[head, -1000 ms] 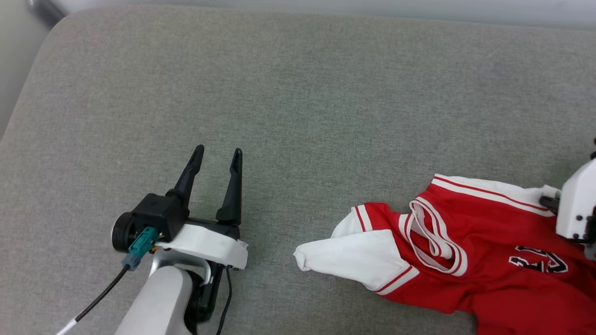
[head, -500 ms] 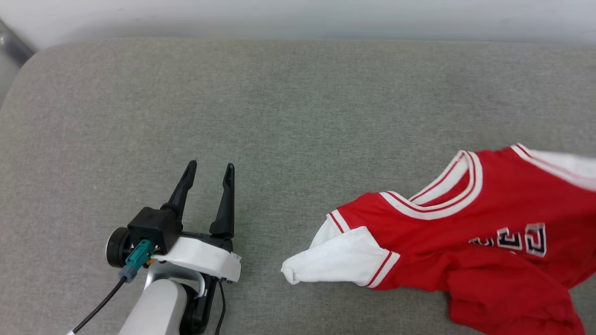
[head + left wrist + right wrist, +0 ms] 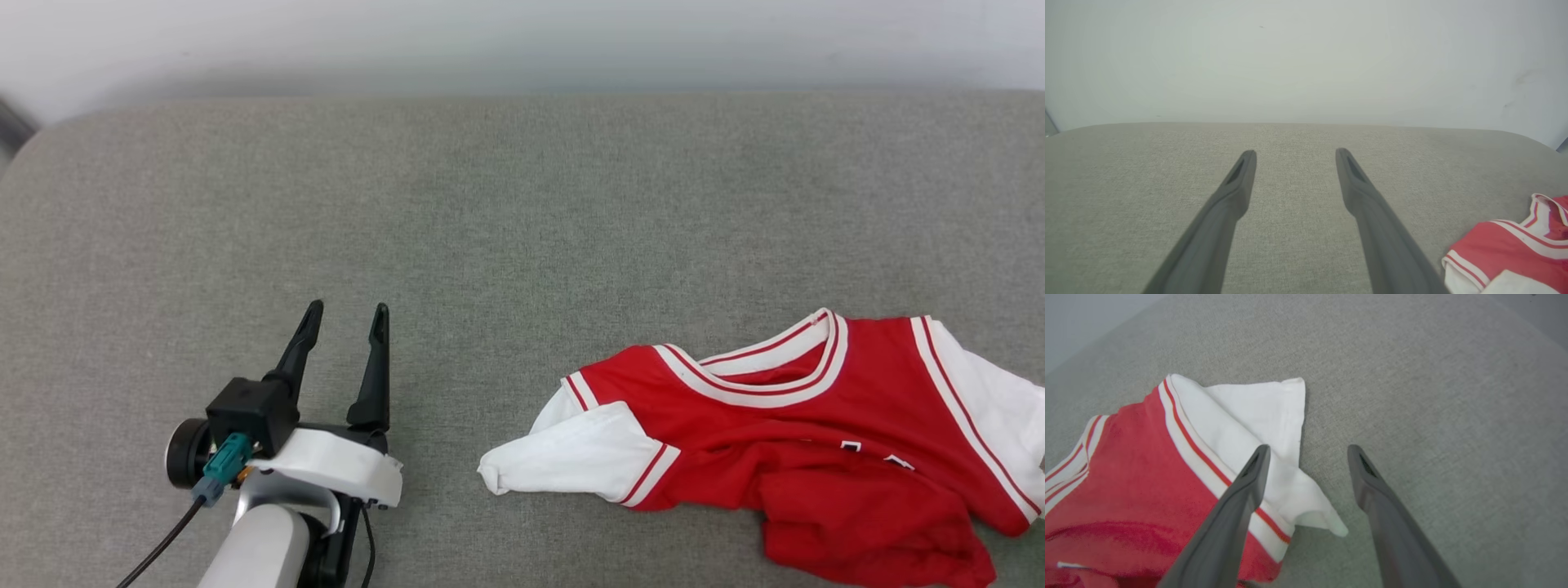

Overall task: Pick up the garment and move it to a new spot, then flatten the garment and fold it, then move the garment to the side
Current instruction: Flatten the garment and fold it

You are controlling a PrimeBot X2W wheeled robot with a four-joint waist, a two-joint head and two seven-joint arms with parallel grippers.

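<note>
The garment (image 3: 784, 449), a red jersey T-shirt with white sleeves and a striped collar, lies rumpled at the right of the grey cushion (image 3: 522, 229), chest up and lower part bunched. One white sleeve (image 3: 563, 465) points left. My left gripper (image 3: 343, 322) stands open at the lower left, well apart from the cloth, and the left wrist view catches that sleeve's edge of the garment (image 3: 1506, 253) at its right. My right gripper (image 3: 1308, 453) hangs open above the other white sleeve (image 3: 1257, 428), nothing between its fingers.
A pale wall (image 3: 522, 41) runs behind the cushion's far edge. Bare grey fabric stretches across the middle and left of the cushion (image 3: 1298, 163). The cushion's rounded left corner (image 3: 33, 147) lies at the far left.
The right gripper has let go of the garment, which now lies spread on the cushion. The head camera has tilted, so the whole scene sits lower in view.
</note>
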